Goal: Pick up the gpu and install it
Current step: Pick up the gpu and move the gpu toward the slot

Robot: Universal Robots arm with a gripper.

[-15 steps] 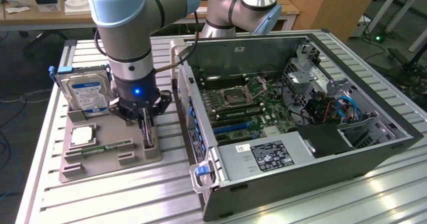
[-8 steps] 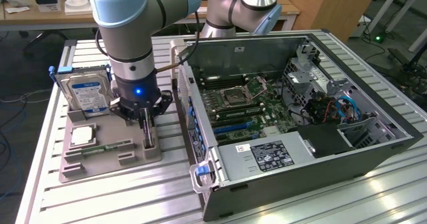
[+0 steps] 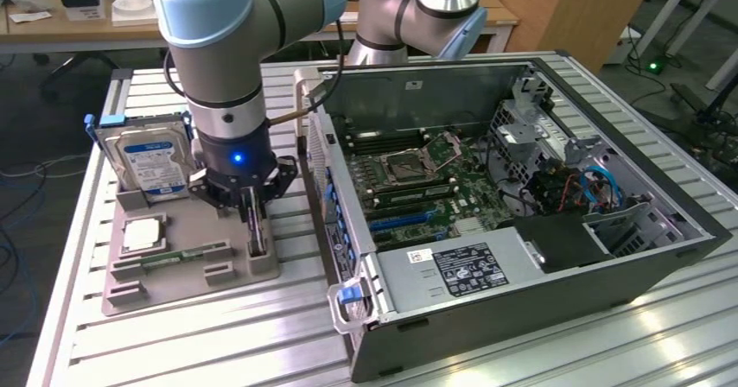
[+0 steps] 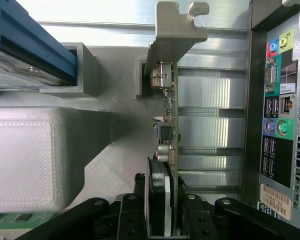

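Wrist view: the end effector (image 4: pixel 162 222) pinches the gpu (image 4: pixel 171 112) between half-closed fingers. The card stands on edge in the gray holder (image 3: pixel 173 288) on the desk (image 3: pixel 173 352), just beside the open computer case (image 3: pixel 542 318).

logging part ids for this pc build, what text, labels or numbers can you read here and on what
"Pro": on a small label by the ports of the computer case; the rest of it is unreadable.
Barcode sticker on that case: digits too blurred to read.
Hard drive, blue-white label: print too small to read.
Power supply label, black: too small to read.
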